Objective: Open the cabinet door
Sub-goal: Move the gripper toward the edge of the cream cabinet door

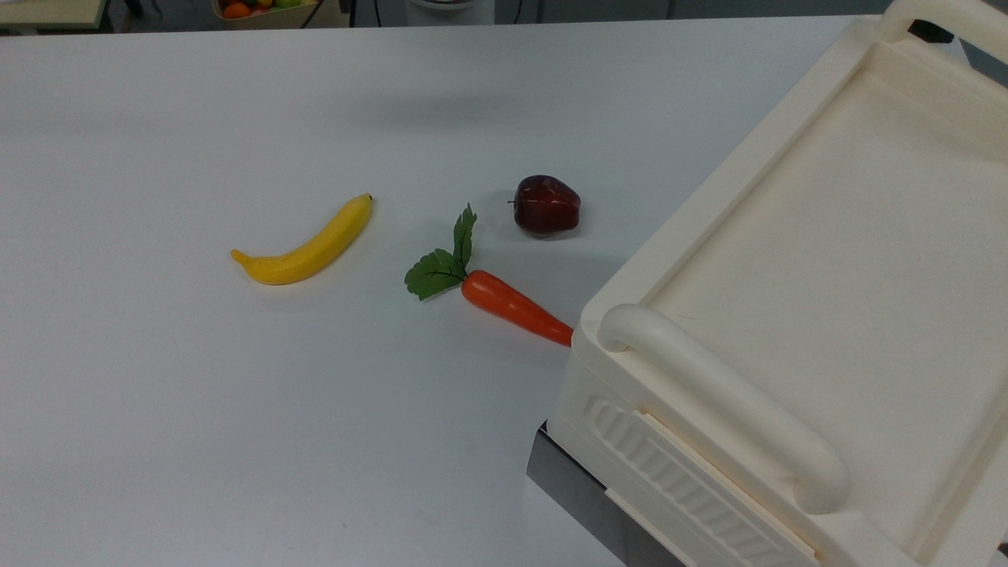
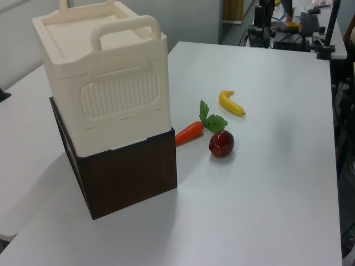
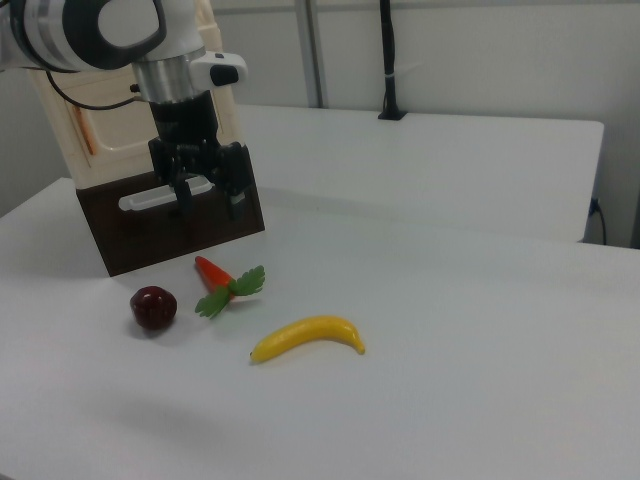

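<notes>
Hand (image 3: 208,203) open before unlabelled cabinet (image 3: 100,120)

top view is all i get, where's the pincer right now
Observer: In the right view the pincer hangs fingers-down in front of the cabinet's dark base, above the table.
Operator: open or shut
Observer: Open, with nothing between its fingers.
</notes>
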Motion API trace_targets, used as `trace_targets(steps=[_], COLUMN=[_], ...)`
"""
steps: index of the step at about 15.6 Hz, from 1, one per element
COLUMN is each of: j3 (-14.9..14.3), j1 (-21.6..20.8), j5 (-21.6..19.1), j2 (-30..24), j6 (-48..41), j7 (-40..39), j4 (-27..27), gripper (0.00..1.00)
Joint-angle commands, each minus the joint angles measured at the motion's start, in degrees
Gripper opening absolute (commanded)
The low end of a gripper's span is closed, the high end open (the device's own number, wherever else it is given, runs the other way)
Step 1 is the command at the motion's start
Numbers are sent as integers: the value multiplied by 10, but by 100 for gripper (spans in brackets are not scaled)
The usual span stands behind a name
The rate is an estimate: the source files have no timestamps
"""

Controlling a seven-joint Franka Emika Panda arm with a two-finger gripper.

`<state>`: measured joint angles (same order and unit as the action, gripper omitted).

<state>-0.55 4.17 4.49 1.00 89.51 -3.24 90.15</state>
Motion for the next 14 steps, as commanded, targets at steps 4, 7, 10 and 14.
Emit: trace_targets(steps=[4, 7, 10, 14], j3=[-6, -7, 0, 25], j1=[3, -1, -4, -27], j5=[-31, -41, -57, -55], j2=[-2, 4, 33, 52], j6=[-15, -7, -7, 15], j7=[-18, -17, -12, -9], j4=[-6, -7, -37, -60], gripper=[100, 100, 100, 100])
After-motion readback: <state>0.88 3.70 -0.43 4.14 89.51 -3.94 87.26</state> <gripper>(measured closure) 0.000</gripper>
